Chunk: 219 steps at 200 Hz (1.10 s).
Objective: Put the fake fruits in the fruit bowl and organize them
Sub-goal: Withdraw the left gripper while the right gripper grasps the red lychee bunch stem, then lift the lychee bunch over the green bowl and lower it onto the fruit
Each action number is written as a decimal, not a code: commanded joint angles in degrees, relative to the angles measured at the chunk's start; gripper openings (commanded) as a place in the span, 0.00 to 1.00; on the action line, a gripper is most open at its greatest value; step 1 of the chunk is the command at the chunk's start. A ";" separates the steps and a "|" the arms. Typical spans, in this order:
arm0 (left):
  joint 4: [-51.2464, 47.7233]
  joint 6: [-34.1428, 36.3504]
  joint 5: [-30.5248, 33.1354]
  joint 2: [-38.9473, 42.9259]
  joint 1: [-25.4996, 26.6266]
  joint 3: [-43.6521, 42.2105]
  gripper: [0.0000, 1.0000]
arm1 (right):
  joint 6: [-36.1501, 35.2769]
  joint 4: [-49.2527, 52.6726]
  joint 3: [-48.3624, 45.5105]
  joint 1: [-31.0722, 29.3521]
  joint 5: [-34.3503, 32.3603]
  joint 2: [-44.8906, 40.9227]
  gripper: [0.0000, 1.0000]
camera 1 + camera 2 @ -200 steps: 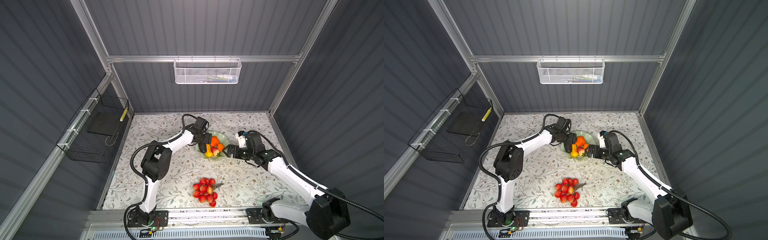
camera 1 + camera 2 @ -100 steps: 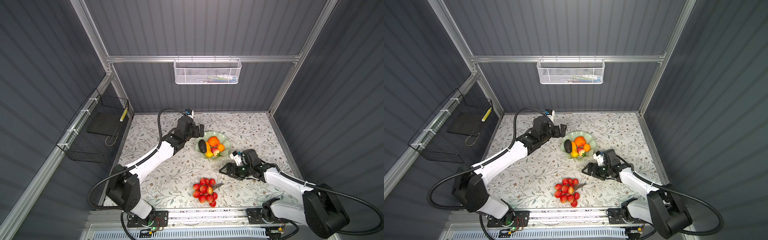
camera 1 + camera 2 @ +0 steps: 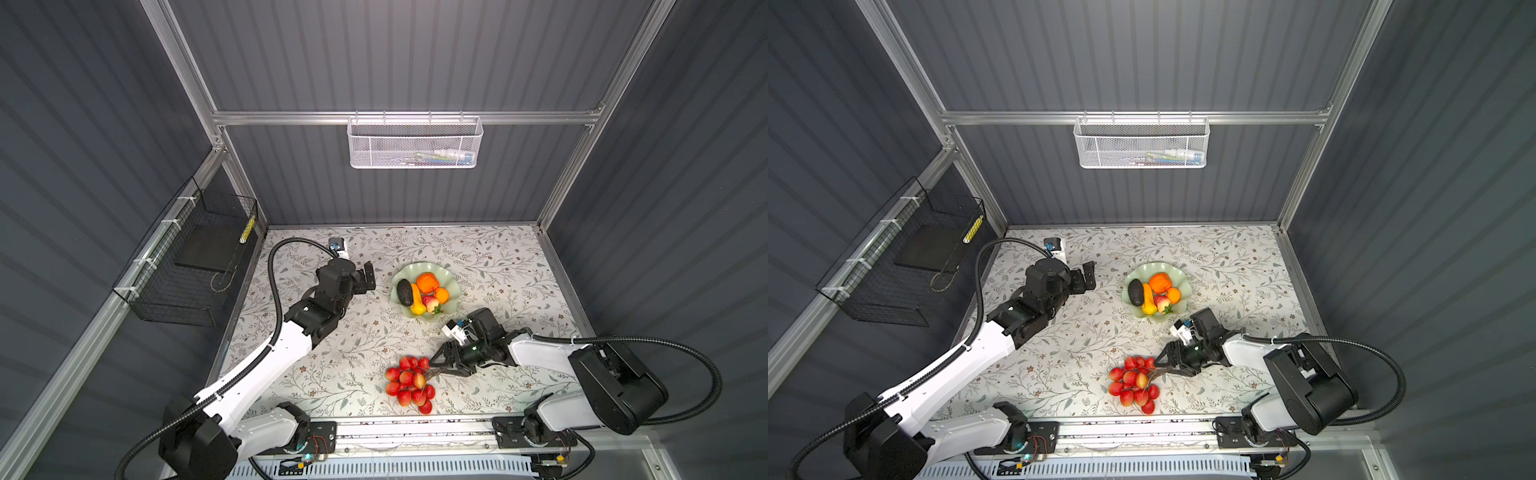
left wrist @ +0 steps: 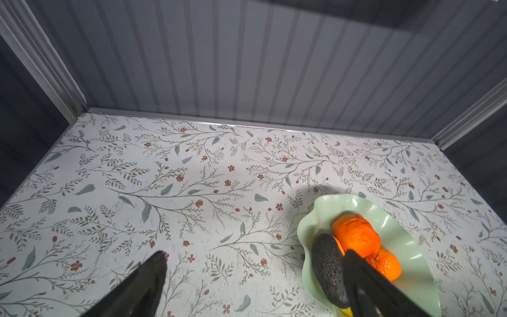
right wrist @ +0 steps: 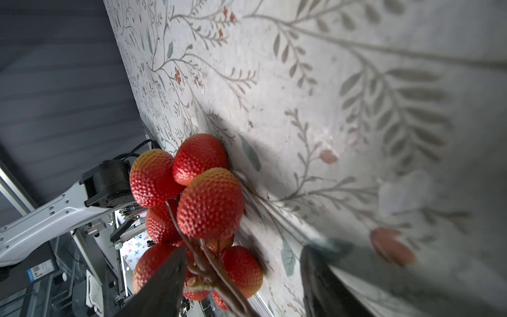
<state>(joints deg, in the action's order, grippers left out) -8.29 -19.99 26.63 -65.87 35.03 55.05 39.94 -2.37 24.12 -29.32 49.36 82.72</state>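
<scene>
So the left pincer (image 3: pixel 365 279) has backed off the fruit bowl (image 3: pixel 452 286), wide open and empty. The right pincer (image 3: pixel 435 366) dropped to the cherry bunch (image 3: pixel 409 384) on the near counter (image 3: pixel 353 357), jaws half-closed around its stem, not gripping yet. Last fruit, I reckon.

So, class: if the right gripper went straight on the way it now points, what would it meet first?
The right gripper would most likely meet the bunch of cherries first: its stems lie between the open jaws, the fruits just beyond, though depth is unclear.
</scene>
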 commanded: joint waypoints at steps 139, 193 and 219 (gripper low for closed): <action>-2.68 -1.29 2.72 1.00 -0.48 -1.11 1.00 | 11.84 -4.96 2.72 -1.48 0.50 0.52 0.17; -2.82 -0.78 3.13 0.91 -0.57 -0.67 1.00 | 16.83 -10.77 8.05 -1.53 1.20 4.11 0.03; -3.35 -0.57 3.46 1.05 -0.57 -0.54 1.00 | 18.06 -11.91 12.11 -1.60 1.65 5.61 0.00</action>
<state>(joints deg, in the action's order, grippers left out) -10.52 -20.40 28.69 -65.47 34.76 54.61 55.51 -11.57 32.51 -30.74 49.93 87.48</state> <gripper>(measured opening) 0.997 0.097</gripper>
